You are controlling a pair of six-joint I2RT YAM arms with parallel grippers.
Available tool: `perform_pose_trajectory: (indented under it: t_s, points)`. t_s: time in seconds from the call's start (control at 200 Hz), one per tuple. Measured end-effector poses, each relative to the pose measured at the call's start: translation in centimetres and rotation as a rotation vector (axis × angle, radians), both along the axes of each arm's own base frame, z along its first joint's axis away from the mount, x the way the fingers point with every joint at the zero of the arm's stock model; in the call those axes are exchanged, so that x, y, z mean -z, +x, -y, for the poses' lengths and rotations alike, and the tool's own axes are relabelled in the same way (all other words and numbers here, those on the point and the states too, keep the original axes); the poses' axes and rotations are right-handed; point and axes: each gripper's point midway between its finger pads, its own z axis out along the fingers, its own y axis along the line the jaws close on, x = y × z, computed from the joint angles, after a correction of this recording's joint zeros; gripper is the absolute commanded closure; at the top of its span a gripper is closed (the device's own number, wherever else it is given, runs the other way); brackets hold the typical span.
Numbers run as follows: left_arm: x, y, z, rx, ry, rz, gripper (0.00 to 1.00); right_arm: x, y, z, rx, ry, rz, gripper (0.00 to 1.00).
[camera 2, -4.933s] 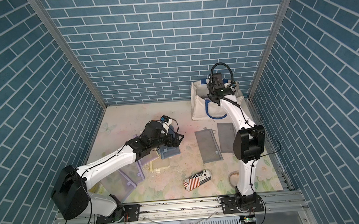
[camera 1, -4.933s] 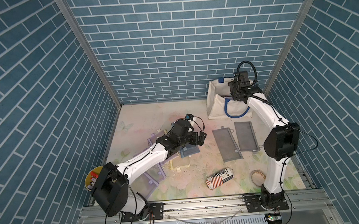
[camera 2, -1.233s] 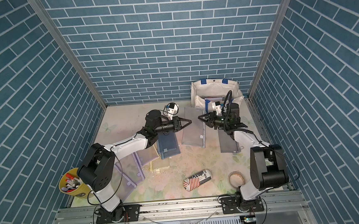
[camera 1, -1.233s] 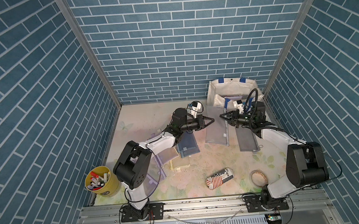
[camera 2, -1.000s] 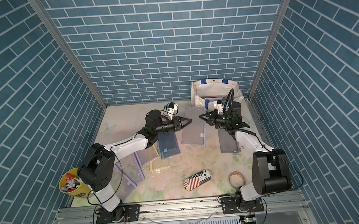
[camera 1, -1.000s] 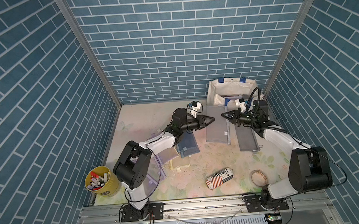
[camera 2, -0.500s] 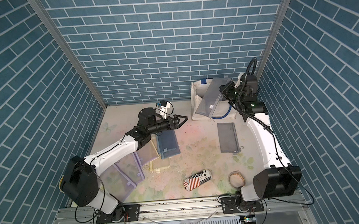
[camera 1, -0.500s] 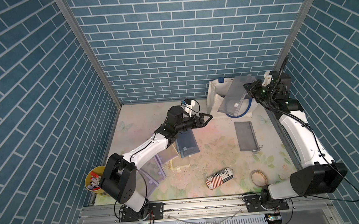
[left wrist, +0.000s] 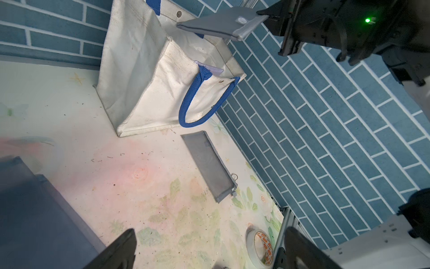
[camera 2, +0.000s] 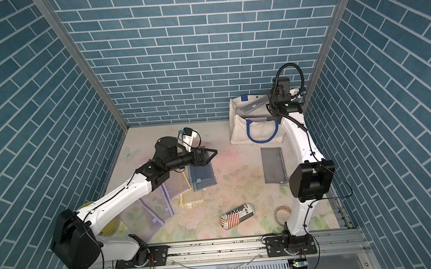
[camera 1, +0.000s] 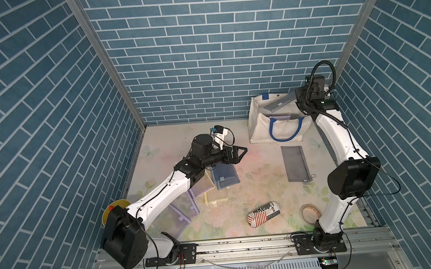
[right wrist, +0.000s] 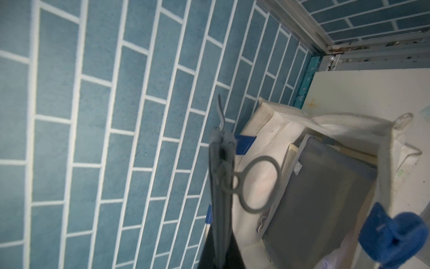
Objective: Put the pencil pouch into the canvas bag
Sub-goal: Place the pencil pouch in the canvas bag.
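Now, right end effector [camera 1: 297, 98] pinches the grey pencil pouch [camera 1: 280, 103] over the canvas bag [camera 1: 260, 133] at the tabletop's [camera 1: 259, 164] 1 o'clock corner; best lowered inside before release; left end effector [camera 1: 242, 152] spread, empty.

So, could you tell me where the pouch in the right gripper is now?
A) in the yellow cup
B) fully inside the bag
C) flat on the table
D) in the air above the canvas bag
D: the right gripper is shut on one end of the grey pencil pouch, which sticks out in the air above the canvas bag.
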Motion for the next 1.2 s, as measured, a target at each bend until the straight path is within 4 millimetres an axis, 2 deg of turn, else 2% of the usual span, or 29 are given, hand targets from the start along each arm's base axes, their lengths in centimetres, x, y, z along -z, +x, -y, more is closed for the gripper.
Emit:
perform_pose_trajectory:
  t_s: [0.245, 0.46, 0.595, 0.77, 0.83, 0.91, 1.02, 1.2]
  points:
    - [-1.3, -1.0, -0.6, 0.017, 0.008, 0.05, 0.01, 1.8, -0.5, 1.6, 0.149, 0.048, -0.022, 1.0]
    - [-0.5, -1.4, -0.8, 0.027, 0.03, 0.051, 0.01, 5.6, -0.8, -0.3, 0.147, 0.072, -0.088, 1.0]
    - [0.7, -1.6, -1.0, 0.027, 0.048, 0.032, 0.01, 6.7, -0.3, -1.4, 0.122, 0.085, -0.102, 1.0]
    - [1.3, -1.5, -1.4, 0.017, 0.057, 0.024, 0.01, 7.0, -0.3, -1.7, 0.116, 0.098, -0.106, 0.73]
    - [1.2, -1.3, -1.5, 0.011, 0.056, 0.028, 0.01, 7.0, -0.2, -1.7, 0.118, 0.107, -0.105, 0.58]
    - [1.1, -1.1, -1.7, 0.001, 0.055, 0.032, 0.01, 7.1, -0.3, -1.7, 0.109, 0.095, -0.114, 0.43]
    - [1.2, -0.8, -1.9, -0.01, 0.057, 0.034, 0.01, 7.2, -0.3, -1.8, 0.087, 0.091, -0.124, 0.31]
    - [1.5, -0.4, -1.9, -0.021, 0.062, 0.033, 0.01, 6.6, -0.2, -2.5, 0.01, 0.056, -0.138, 0.25]
